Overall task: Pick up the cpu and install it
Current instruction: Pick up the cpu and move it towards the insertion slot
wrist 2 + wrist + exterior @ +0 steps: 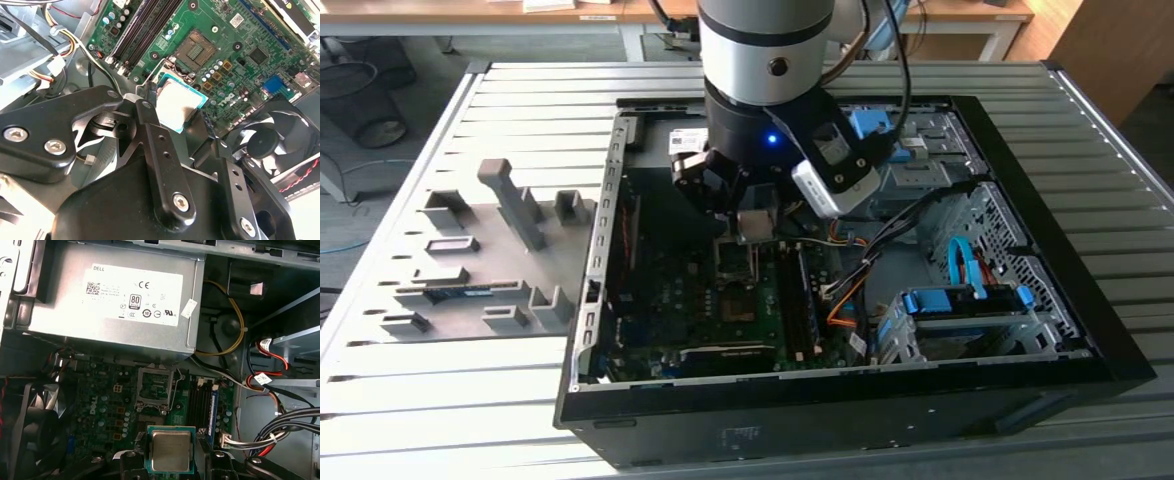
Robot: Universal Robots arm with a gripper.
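The cpu point(171, 450), a thin square chip with a silvery-grey top and a green rim, is pinched between the black fingers of my gripper point(171, 454), which is shut on it. In the second wrist view the cpu point(177, 102) hangs level above the green motherboard point(235, 65), held by the gripper point(178, 107). The open socket point(154, 385) with its raised metal frame lies on the board a short way beyond the chip; it also shows as the socket point(197, 48). In the exterior view my gripper point(754, 224) hovers inside the open computer case point(1067, 330), over the board's middle.
A silver power supply point(110, 295) sits beside the socket. Memory slots point(202, 405), bundled cables point(270, 385) and a black fan point(270, 140) crowd the board. Blue drive bays point(961, 300) are at the exterior view's right; a grey parts tray point(480, 260) lies at its left.
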